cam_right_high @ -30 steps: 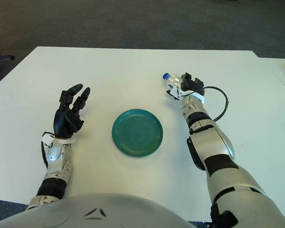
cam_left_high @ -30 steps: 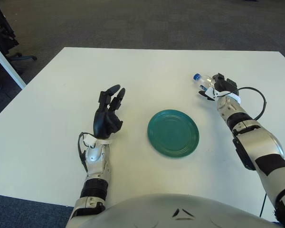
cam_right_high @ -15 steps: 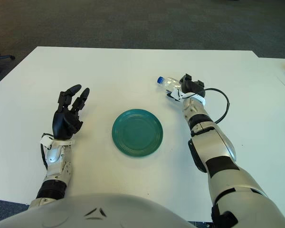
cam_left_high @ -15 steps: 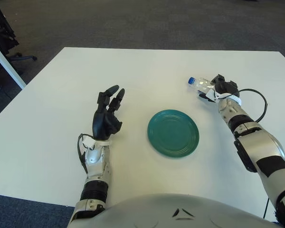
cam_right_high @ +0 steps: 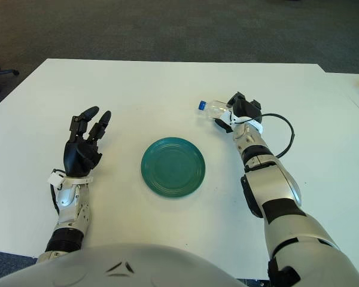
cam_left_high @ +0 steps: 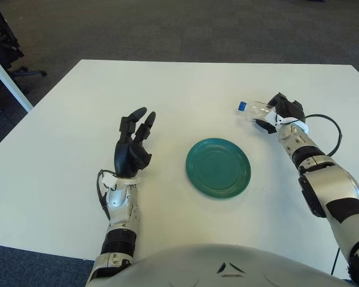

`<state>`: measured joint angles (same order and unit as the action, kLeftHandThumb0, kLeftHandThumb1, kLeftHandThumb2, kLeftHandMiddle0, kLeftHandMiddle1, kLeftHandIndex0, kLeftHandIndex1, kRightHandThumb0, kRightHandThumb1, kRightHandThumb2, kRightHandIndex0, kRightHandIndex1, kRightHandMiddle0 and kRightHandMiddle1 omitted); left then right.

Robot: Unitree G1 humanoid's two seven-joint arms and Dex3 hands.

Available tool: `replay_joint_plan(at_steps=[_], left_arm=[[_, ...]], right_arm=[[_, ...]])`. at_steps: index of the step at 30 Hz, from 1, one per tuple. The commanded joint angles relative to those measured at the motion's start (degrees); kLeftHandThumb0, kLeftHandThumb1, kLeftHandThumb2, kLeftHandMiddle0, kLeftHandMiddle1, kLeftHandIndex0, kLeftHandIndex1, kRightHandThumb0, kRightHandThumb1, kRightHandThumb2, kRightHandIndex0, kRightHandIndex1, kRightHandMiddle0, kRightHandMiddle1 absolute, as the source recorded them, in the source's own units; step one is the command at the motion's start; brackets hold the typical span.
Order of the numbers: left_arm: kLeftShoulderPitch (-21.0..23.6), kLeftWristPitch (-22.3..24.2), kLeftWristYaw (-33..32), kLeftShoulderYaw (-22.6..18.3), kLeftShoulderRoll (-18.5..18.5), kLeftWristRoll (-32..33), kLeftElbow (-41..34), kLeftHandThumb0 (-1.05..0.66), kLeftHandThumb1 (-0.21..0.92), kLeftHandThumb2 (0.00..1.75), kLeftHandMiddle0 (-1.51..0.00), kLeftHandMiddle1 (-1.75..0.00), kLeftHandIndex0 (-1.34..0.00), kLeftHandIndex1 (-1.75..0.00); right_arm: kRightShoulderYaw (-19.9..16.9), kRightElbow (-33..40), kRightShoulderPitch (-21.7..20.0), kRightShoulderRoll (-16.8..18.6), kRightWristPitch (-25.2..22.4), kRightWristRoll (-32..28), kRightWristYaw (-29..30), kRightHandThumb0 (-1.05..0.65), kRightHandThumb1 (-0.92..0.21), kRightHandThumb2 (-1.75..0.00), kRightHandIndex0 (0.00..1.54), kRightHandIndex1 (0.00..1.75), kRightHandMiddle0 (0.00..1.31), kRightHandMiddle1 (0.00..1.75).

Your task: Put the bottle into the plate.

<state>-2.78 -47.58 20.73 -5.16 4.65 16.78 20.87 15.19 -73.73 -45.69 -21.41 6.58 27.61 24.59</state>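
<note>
Beyond plate (cam_left_high: 218, 167), right hand (cam_left_high: 281, 111) gripping bottle (cam_left_high: 255, 110)

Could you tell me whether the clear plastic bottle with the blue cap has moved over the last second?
Yes. Held in the right hand, the clear plastic bottle has tipped leftward, its cap now nearer the round green plate.

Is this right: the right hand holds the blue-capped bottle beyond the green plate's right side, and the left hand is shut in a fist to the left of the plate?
Not quite. The left hand is not in a fist: the left eye view shows its fingers extended and holding nothing. The rest stands: the right hand holds the blue-capped bottle beyond the green plate's right side, and the left hand is left of the plate.
</note>
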Motion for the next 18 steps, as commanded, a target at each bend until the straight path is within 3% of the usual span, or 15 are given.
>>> replay_joint_plan(at_steps=[1, 18], left_arm=[[-6.30, 1.02, 0.23, 0.16, 3.06, 1.94, 5.34, -0.71, 0.92, 0.98, -0.52, -0.06, 0.00, -1.01], [-6.09, 1.03, 1.19, -0.13, 3.05, 2.35, 5.53, -0.71, 0.92, 0.97, -0.51, -0.06, 0.00, -1.00]], right_arm=[[-0.49, 0.65, 0.39, -0.11, 0.63, -0.50, 1.04, -0.01, -0.06, -1.56, 0.84, 1.59, 0.60, 1.75], [0.09, 1.41, 0.71, -0.52, 1.97, 0.30, 1.02, 0.00, 0.03, -1.68, 0.88, 1.65, 0.66, 1.75]])
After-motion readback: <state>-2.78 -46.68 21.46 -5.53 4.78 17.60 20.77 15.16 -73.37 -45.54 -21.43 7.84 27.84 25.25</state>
